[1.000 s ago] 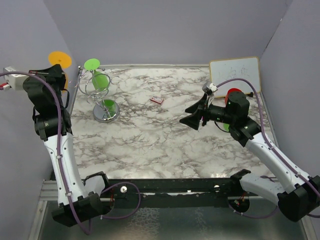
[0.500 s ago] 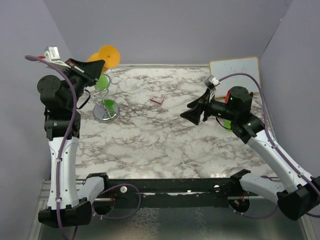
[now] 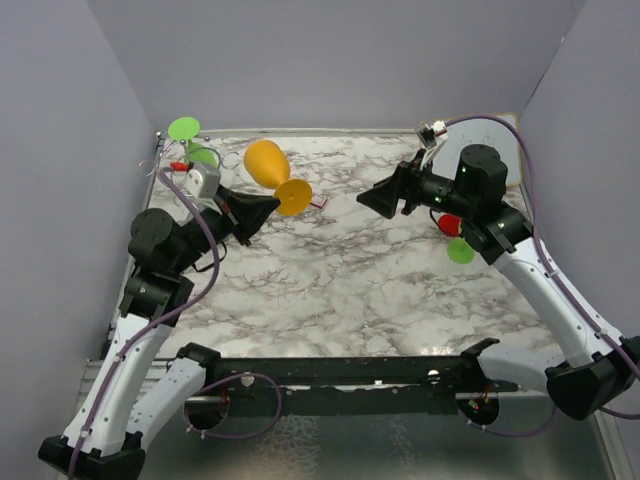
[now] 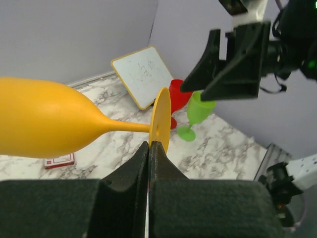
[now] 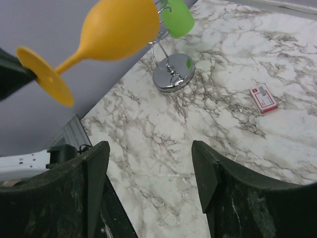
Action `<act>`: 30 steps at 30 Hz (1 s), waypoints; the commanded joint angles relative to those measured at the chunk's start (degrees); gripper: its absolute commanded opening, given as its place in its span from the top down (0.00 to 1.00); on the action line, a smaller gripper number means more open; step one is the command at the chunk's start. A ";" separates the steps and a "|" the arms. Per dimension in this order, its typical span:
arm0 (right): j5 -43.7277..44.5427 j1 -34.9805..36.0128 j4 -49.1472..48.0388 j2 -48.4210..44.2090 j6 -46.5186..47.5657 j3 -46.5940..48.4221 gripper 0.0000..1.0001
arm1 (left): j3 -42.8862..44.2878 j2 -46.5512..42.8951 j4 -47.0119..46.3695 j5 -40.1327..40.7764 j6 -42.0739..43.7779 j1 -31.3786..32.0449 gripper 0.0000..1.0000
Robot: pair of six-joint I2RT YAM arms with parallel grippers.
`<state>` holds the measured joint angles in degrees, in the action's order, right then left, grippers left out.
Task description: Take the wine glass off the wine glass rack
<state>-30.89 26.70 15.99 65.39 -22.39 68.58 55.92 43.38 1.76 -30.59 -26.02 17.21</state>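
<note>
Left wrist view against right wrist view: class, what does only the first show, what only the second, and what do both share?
Only the left wrist view: the white board, a red glass and a standing green glass. Only the right wrist view: the wine glass rack with a second green glass at its wires. Both: the orange wine glass, gripped by its foot in the left pincer, a small red card and the marble table.

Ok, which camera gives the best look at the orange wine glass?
Right wrist view: the orange wine glass shows large, bowl, stem and foot together. Left wrist view is closer but crops the bowl, showing the left fingers shut on its foot. Top external view shows it whole but small.
</note>
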 commanded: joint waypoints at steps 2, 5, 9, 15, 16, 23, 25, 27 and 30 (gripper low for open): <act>-2.69 0.31 -0.86 4.44 -5.40 5.51 0.30 | -9.45 -7.66 -3.98 4.51 23.71 9.11 1.00; -7.28 0.38 3.34 9.29 -4.14 11.45 0.27 | -14.74 -10.68 -3.96 8.50 31.13 15.91 1.00; -15.35 0.46 13.44 17.87 -1.65 20.94 0.16 | -21.71 -14.36 -3.96 15.45 40.72 26.80 1.00; -19.38 0.40 23.47 26.27 4.13 30.12 0.15 | -25.86 -14.99 -1.83 25.89 51.81 41.49 1.00; -19.13 0.41 24.20 26.69 5.54 30.66 0.14 | -26.24 -14.87 -1.42 27.21 52.86 43.53 1.00; -21.29 0.87 35.31 34.20 15.58 34.60 0.17 | -29.17 -12.23 0.79 36.61 57.94 54.74 1.00; -20.38 0.98 34.91 33.89 15.63 33.42 0.19 | -29.54 -11.40 0.81 38.67 58.75 56.65 1.00; -21.36 1.13 34.37 33.17 15.61 31.98 0.19 | -29.64 -10.41 0.79 39.27 59.01 57.29 1.00; -21.21 1.78 36.07 33.00 17.02 31.36 0.21 | -29.58 -8.36 0.84 39.05 58.98 57.68 1.00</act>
<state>-49.93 27.46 48.58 99.33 -8.67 100.29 26.30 33.28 2.50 4.54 30.76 74.15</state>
